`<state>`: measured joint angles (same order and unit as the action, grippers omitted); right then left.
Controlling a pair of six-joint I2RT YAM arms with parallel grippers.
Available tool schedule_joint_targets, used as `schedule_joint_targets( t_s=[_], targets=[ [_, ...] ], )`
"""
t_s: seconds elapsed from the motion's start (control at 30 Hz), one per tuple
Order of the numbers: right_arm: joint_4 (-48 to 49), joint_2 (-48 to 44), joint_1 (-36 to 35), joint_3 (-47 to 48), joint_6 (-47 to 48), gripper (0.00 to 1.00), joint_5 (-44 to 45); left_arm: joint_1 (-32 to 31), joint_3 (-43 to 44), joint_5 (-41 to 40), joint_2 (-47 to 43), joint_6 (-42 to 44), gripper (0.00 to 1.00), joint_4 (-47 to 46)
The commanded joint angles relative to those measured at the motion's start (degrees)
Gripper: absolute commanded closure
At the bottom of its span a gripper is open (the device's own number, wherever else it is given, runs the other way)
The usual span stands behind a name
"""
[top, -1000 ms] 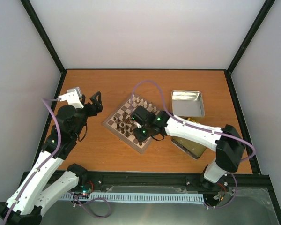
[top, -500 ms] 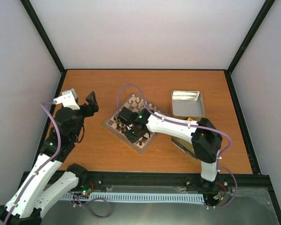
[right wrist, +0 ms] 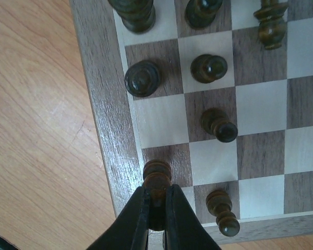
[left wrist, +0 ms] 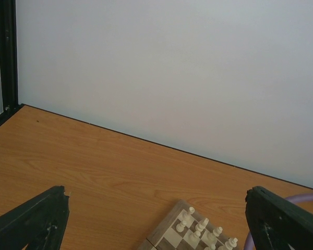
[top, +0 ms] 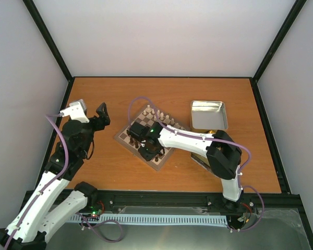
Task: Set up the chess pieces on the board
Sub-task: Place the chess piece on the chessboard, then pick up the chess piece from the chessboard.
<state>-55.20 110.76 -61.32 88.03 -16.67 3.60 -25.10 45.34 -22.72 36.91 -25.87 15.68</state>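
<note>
Right wrist view: the right end effector (right wrist: 157,194) is clamped shut on a dark chess piece (right wrist: 156,174), holding it upright over a dark square just inside the rim of the board (right wrist: 101,130). This is probably so it can be set down standing. Whether its base touches the square cannot be told. Other dark pieces (right wrist: 208,67) stand on nearby squares in the same end rows, with some squares bare. The board lies on the table (right wrist: 36,130). The left end effector (top: 101,114) hangs wide open and empty, well apart from the board, likely to keep out of the way.
</note>
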Motion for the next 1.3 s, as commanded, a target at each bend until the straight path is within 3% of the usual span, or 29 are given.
schedule_joint_targets(
  t_s=[0.0, 0.2, 0.47, 0.6, 0.9, 1.27],
  targets=[
    [-2.3, 1.7, -0.9, 1.5, 1.0, 0.97, -0.1, -0.1, -0.2, -0.6, -0.4, 0.7, 0.06, 0.0],
    [-2.5, 2.9, -1.0, 2.1, 0.9, 0.95, 0.7, -0.1, -0.2, -0.5, -0.3, 0.9, 0.06, 0.1],
    [-3.6, 0.2, -0.9, 4.3, -1.3, 0.65, 1.5, -0.1, -0.1, -0.5, -0.1, 1.0, 0.06, 0.1],
    [-2.0, -3.5, -0.5, 4.7, -3.2, 0.6, 2.5, -0.1, 0.1, -0.5, 0.1, 1.0, 0.06, 0.2],
    [10.6, -5.7, 7.6, -2.6, -8.7, 0.62, 3.1, -0.1, -0.2, -1.3, -0.1, 0.3, 0.06, 0.3],
    [12.3, 8.6, 11.1, 10.0, -4.3, 0.63, 0.0, -0.1, -0.2, -1.5, 1.1, 0.5, 0.06, 0.2]
  ],
)
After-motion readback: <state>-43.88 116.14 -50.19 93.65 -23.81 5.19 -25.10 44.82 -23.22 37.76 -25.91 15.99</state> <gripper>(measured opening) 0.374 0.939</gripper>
